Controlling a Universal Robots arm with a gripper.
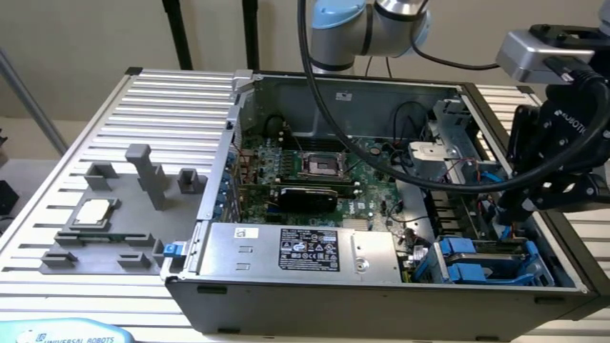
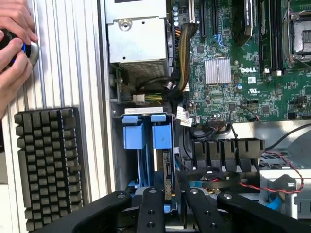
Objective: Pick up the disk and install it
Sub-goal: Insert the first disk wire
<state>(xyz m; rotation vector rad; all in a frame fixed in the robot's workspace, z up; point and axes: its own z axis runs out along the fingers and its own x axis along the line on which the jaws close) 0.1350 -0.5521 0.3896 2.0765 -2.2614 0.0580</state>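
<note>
The end effector (image 1: 530,209) hangs over the open computer case (image 1: 381,296), at the corner on the exterior view's right, just above the blue drive cage (image 1: 496,266). In the wrist view its black fingers (image 2: 150,213) stand fairly narrow, drawn in on either side of a thin slab seen edge-on: the disk (image 2: 166,187). It stands upright, not yet gripped, with a strip of green circuit board along its edge and bits of bright blue frame showing next to the fingers. The disk's flat face and label cannot be seen from this angle. It sits just beside the cage's two blue handles (image 2: 147,131) and is not clearly seated in a bay. Inside the case lie the green motherboard (image 1: 319,175) and the silver power supply (image 1: 305,250) with its black label. On the slatted aluminium counter (image 1: 171,100), at the exterior view's left, a grey fixture (image 1: 143,189) carries a square silver processor chip (image 1: 91,212). The wrist view also shows a black keyboard (image 2: 48,165) on the counter and a person's hands (image 2: 13,43) around a small dark device.
</note>
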